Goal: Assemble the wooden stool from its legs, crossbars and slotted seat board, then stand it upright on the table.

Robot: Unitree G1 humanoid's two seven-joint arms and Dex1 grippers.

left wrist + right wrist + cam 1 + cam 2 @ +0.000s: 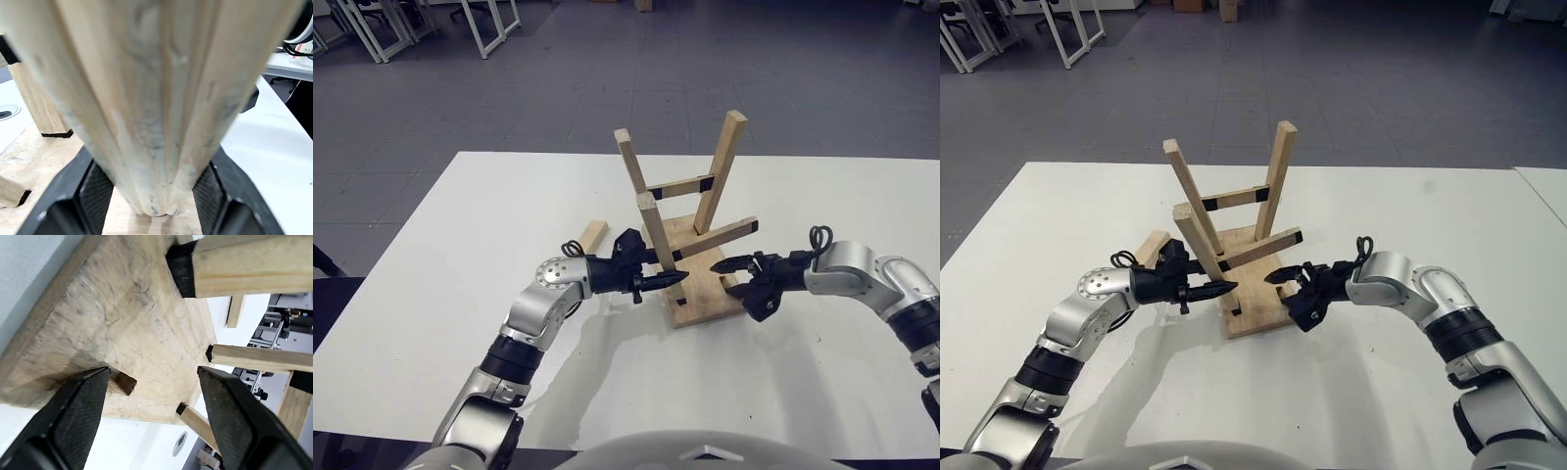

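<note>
The stool stands upside down mid-table, its seat board (701, 284) flat on the white table (460, 294). Three legs point up: two at the back (631, 162) (722, 166) and a near one (656, 230). A crossbar with black ends joins the back two; another juts from the near leg, its far end free. My left gripper (663, 279) is shut on the near leg (156, 98) close to the board, a finger (83, 191) pressed on each side. My right gripper (741, 286) is open and straddles the board's right corner (142, 333), next to a dark slot (126, 382).
A loose wooden piece (592, 235) lies on the table behind my left forearm. White tabletop stretches free to the left, right and front of the stool. The table's far edge (538, 154) runs just behind it, with grey floor beyond.
</note>
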